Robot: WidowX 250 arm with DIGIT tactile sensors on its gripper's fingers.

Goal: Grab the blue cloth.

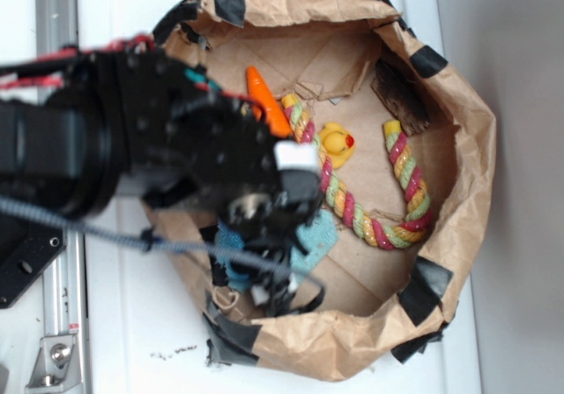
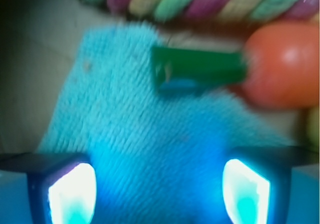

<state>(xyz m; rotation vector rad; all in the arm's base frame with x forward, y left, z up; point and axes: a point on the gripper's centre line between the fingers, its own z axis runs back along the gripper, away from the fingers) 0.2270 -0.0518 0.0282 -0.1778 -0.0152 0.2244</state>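
Paper-walled bin (image 1: pixel 458 191), end effector (image 2: pixel 159 189) spread wide over blue cloth (image 2: pixel 150 149), rope (image 2: pixel 200 1) nr far edge.

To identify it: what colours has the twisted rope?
Pink, yellow and green strands on the rope, clearest in the exterior view.

Blue cloth (image 2: pixel 150 154) was fuzzy, ribbed terry, matt, twisted rope (image 1: pixel 401 191) at right was braided fibre with slight sheen, paper bag (image 1: pixel 458 147) was crumpled brown kraft, matt, orange carrot (image 2: pixel 282 66) looked smooth glossy plastic, yellow duck (image 1: pixel 336 144) smooth rubbery.
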